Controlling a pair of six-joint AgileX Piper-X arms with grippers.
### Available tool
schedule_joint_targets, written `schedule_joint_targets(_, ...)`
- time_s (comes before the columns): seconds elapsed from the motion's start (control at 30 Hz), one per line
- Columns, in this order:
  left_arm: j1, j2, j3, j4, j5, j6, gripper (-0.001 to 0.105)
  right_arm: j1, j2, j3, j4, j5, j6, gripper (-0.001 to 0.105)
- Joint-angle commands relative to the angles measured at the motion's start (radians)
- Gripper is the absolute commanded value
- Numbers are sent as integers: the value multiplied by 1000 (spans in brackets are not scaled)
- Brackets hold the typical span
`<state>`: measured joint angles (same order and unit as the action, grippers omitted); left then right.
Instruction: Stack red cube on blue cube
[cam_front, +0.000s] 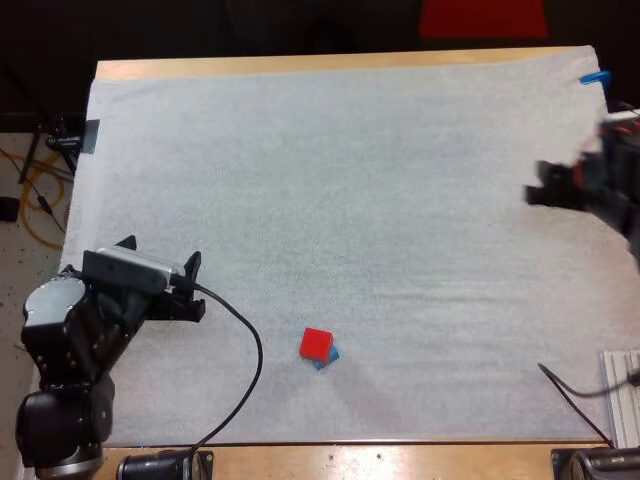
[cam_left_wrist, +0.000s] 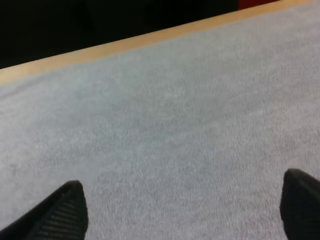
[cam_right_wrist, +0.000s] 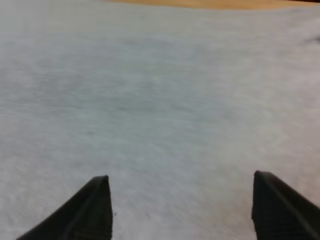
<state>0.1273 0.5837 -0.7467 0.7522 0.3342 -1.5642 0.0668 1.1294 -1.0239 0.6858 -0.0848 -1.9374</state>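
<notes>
Marking red cube (cam_front: 316, 342) as resting on top of blue cube (cam_front: 329, 356), slightly off-square, with just a sliver of blue peeking out at the near-right corner. Found toward the near edge of the white mat (cam_front: 400, 150), a bit left of centre. Touched by nothing. Judging the stack as done: no reason to hold or crowd it, hence both arms standing clear.

Left arm (cam_front: 70, 330): moving at lower left, well apart from the stack, pointing across the mat. Left jaws apart, clamped on nothing. Bare mat between them in the left wrist view, far wooden edge beyond. Probably set wide and away to avoid nudging the top cube.

Right arm (cam_front: 600, 185): out at the right edge, well apart from the cubes, smeared in the high view so hard to read there. Right jaws apart too per the right wrist view, empty, over bare mat.

Risk call: small overhang, looks stable enough. Could topple only with a bump to the surface or a sweep through that spot. Next, if anything: leave alone, keep both arms out.
</notes>
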Motion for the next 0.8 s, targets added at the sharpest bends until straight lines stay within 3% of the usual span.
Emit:
schedule_joint_targets(0.0,-1,-12,-14,-2,-2,-12,76,-30,-61,19,24,-10,-30,58)
schedule_joint_targets(0.37,-43,-253,-15,42,-7,-25,76,-62,-482,191,115,-8,-34,58)
schedule_joint_targets(0.77,-43,-589,26,182,-17,-25,76,-62,-964,395,171,-10,56,58)
